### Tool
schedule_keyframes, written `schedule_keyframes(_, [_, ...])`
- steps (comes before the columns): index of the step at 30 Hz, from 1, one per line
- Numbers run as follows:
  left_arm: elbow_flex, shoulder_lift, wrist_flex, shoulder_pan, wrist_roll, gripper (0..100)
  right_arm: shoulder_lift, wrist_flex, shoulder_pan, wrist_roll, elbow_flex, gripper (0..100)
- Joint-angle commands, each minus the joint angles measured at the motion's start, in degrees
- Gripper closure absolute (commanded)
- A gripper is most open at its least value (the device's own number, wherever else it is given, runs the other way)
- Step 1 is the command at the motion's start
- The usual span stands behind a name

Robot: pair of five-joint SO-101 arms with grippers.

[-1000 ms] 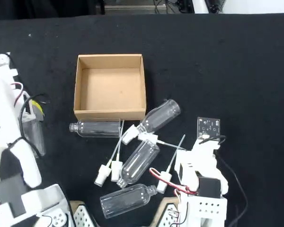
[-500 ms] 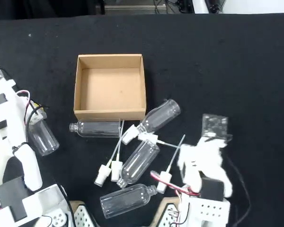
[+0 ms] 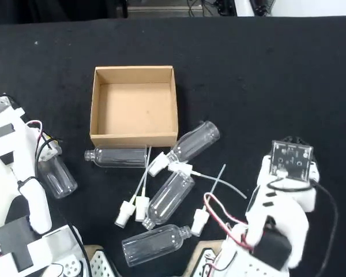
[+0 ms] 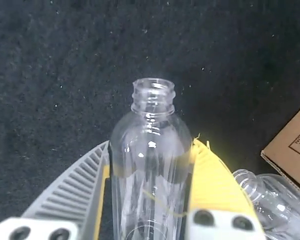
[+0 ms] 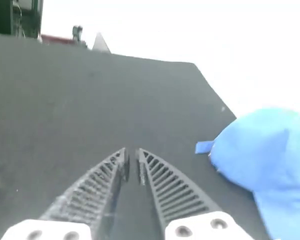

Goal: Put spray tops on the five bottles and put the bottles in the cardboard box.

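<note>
My table (image 3: 277,69) wears a black cloth, matt and slightly fuzzy, flecked with pale lint. The box (image 3: 134,139) is brown cardboard, dull, with raw cut edges. The bottle (image 4: 150,165) in the left gripper (image 4: 151,147) is clear plastic, smooth and glossy, with bright glints on its shoulder and moulded threads at the neck. The loose bottles (image 3: 170,196) look the same. One side of that gripper is grey ribbed plastic, the other ribbed yellow plastic. The spray tops (image 3: 200,219) are white plastic with thin translucent tubes. The right gripper (image 5: 131,160) is matt grey plastic, ribbed. The arm shells (image 3: 279,213) are smooth white plastic.
</note>
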Motion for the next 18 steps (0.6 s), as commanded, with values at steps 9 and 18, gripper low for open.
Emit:
schedule_keyframes(9, [-0.2,-2.7,-0.8,0.1,0.4,97,24.1,16.7,-12.8,0.4,-26.9,97.9])
schedule_keyframes(18, [0.8,-2.7,-0.8,0.1,0.4,97,42.0,22.0,-30.2,17.9,-14.3,82.0])
